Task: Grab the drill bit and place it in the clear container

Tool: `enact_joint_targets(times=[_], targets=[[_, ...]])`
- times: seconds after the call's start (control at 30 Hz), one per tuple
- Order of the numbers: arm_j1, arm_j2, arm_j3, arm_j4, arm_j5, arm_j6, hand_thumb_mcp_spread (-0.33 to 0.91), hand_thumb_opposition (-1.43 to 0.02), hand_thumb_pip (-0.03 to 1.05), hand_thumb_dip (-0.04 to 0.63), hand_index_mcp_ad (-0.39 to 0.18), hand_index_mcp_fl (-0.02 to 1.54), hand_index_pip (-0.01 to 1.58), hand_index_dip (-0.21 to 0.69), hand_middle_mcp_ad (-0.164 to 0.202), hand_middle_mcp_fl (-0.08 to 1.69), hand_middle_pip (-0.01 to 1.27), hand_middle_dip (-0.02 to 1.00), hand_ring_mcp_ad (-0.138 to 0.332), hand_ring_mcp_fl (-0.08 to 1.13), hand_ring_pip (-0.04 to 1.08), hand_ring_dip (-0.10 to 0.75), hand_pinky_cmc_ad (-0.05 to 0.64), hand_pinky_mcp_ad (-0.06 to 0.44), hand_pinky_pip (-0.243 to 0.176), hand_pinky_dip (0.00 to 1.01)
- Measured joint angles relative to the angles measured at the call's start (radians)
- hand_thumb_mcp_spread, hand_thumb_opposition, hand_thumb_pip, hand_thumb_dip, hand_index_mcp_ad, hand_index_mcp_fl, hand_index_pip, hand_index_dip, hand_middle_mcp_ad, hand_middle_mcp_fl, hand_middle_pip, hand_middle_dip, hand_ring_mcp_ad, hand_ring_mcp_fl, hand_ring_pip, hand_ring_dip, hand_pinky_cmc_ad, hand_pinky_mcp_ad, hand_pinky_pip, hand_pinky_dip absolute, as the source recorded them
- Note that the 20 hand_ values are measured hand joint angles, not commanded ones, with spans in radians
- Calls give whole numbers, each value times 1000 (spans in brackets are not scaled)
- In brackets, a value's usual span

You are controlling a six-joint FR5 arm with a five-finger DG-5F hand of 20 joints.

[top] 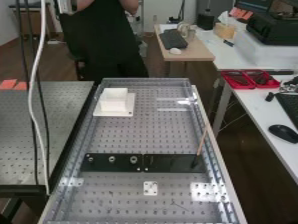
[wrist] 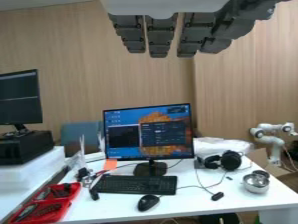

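Note:
The hand (wrist: 159, 37) hangs in the wrist view with its dark grey fingers straight and apart, nothing between them; it is open and faces the room beyond the bench. In the high view a thin brown stick-like piece (top: 201, 142) stands tilted at the right end of a black plate (top: 174, 163); whether it is the drill bit I cannot tell. Small round metal pieces (top: 112, 159) sit in the plate's left half. Bright edges and glints of a clear object (top: 174, 109) lie on the bench's far right part; its full outline is hard to make out.
A white block (top: 114, 98) stands on a white base at the bench's far left. Clear walls and rails line the perforated bench (top: 133, 135). Cables (top: 34, 100) hang at left. Beyond the right side, a table holds red trays (top: 249, 79) and a mouse (top: 284, 133).

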Motion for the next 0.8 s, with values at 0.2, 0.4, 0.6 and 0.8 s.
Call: enact_joint_targets(times=[0.2,0.4,0.6,0.8], targets=[[-1,0,2,-1,-4,-1,37,-87,66,12,26,14,17,-12,28,10,37,30,75,30,17,-2,47,19,-14,24],[3,-1,4,-1,15,-3,101,-504,126,12,58,54,87,-86,61,44,127,24,187,113,72,-70,113,117,-58,98],[4,-3,5,0,11,-5,115,-817,138,12,108,91,113,-115,119,47,157,24,244,169,87,-101,176,201,-87,138],[6,-4,7,0,4,-9,120,-944,148,12,141,108,126,-119,155,75,173,26,298,199,101,-101,213,248,-105,152]])
